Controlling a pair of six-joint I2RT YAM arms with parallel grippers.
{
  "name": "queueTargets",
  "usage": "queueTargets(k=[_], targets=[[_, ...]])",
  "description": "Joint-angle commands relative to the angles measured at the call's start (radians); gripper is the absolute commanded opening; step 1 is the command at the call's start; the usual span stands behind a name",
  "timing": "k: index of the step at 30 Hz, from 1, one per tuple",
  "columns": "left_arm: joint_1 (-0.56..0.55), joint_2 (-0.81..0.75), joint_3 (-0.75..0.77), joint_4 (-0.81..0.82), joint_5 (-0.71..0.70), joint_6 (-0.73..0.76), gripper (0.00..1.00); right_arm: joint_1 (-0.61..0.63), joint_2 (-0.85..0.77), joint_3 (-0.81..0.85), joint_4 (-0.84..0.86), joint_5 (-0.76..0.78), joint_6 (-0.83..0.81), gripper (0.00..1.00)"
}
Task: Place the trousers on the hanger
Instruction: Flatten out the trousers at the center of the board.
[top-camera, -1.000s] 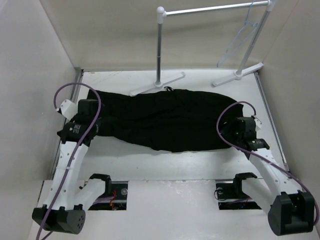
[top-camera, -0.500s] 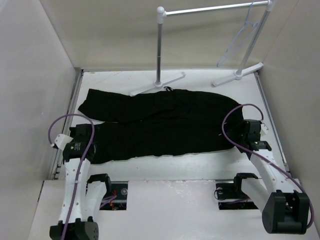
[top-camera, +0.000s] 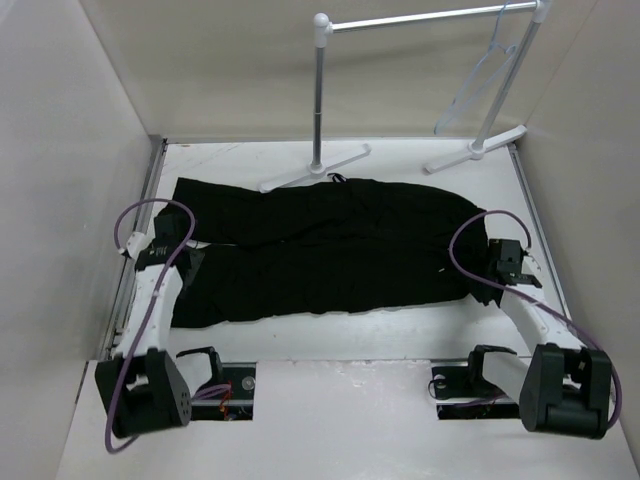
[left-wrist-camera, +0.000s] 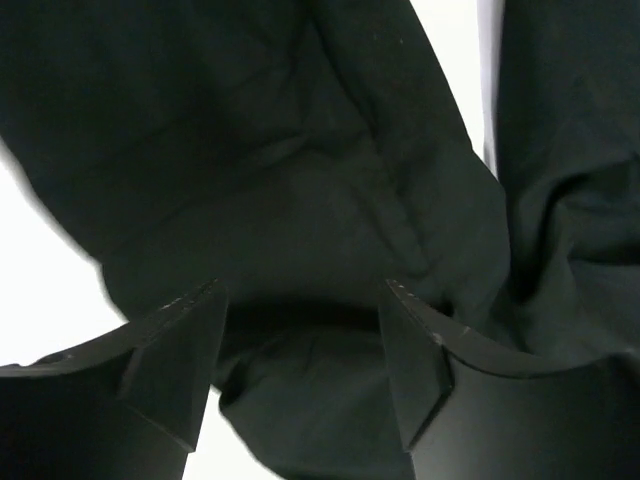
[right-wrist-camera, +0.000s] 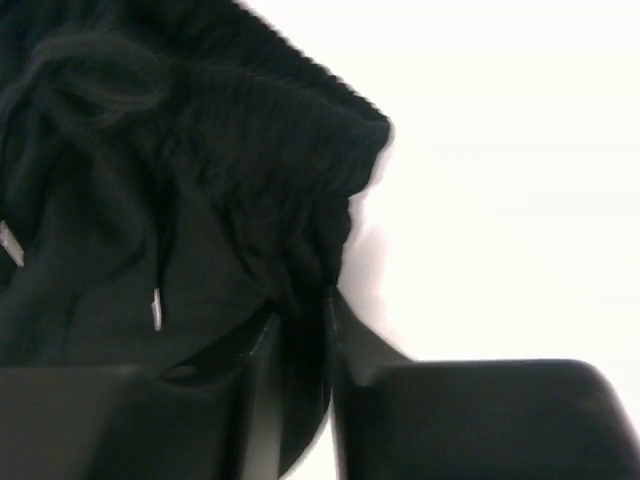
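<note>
Black trousers (top-camera: 320, 250) flat overhead, wrist view, right pincer (right-wrist-camera: 302, 315) seemingly nipping them

End effector (right-wrist-camera: 300, 335) — tight on trousers (right-wrist-camera: 140, 190)

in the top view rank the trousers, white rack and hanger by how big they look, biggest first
1. trousers: cover by far the most area.
2. white rack: spans nearly as far, but only thin tubes.
3. hanger: smallest, hanging at the rack's right end.
</note>
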Motion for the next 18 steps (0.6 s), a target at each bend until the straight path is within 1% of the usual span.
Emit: queueTargets(k=[1,2,4,7,8,10,11,13,14,15,18], targets=[[0.019,0.104,-0.015,0.189,0.024,0.018,0.56,-0.069,0.036,0.058,0.038,0.016,0.024,0.18],[0.033,0.138,-0.020,0.212,0.024,0.018,0.55,-0.102,0.041,0.067,0.029,0.011,0.026,0.14],[0.052,0.182,-0.029,0.253,0.024,0.019,0.53,-0.147,0.018,0.072,-0.002,0.023,0.038,0.11],[0.072,0.213,-0.048,0.282,0.012,0.021,0.52,-0.207,-0.058,0.058,-0.045,0.062,0.047,0.11],[0.073,0.218,-0.049,0.284,0.010,0.022,0.52,-0.220,-0.080,0.055,-0.059,0.078,0.049,0.13],[0.075,0.227,-0.051,0.285,-0.014,0.029,0.52,-0.237,-0.115,0.047,-0.076,0.102,0.054,0.23],[0.079,0.233,-0.049,0.273,-0.031,0.029,0.52,-0.242,-0.132,0.043,-0.085,0.106,0.058,0.33],[0.087,0.221,-0.034,0.246,-0.031,0.024,0.53,-0.241,-0.166,0.047,-0.103,0.096,0.054,0.59],[0.085,0.201,-0.017,0.235,-0.029,0.024,0.54,-0.239,-0.189,0.061,-0.126,0.099,0.049,0.68],[0.078,0.181,0.007,0.227,-0.034,0.027,0.55,-0.231,-0.219,0.081,-0.151,0.109,0.038,0.74],[0.043,0.156,0.076,0.233,-0.028,0.036,0.56,-0.182,-0.304,0.136,-0.191,0.143,0.009,0.82]])
